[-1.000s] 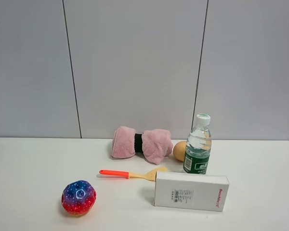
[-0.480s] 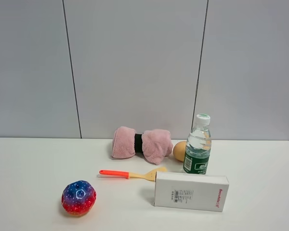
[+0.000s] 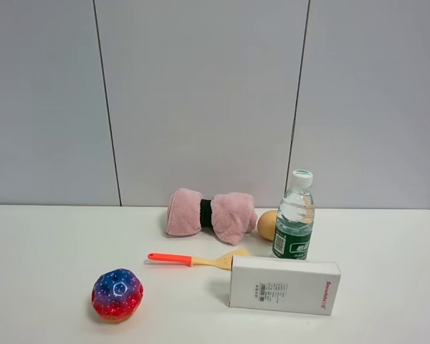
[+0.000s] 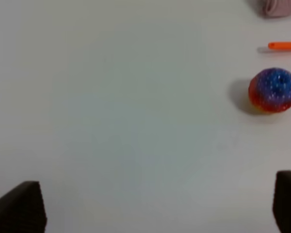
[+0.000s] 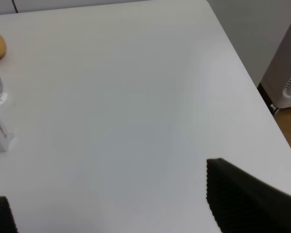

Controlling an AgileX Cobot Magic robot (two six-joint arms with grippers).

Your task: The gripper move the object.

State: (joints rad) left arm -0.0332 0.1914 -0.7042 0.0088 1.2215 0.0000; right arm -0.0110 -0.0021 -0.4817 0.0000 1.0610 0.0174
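Clear plastic, white cap, green label: the bottle [image 3: 294, 215] stands upright on the white bench [image 3: 50, 258], touching or just beside an egg [image 3: 266, 224] and right behind a white box [image 3: 284, 284]. A pink rolled towel [image 3: 211, 213] lies further along, with an orange-handled spatula [image 3: 193, 259] and a multicoloured ball [image 3: 117, 294] nearer the front. Neither arm shows in the high view. The left claw [image 4: 155, 206] and right claw [image 5: 121, 204] both hang released over bare bench, well apart from the bottle. The left arm seems to be drawing back; next, it likely goes on drawing back, clear of bottle, box and egg.
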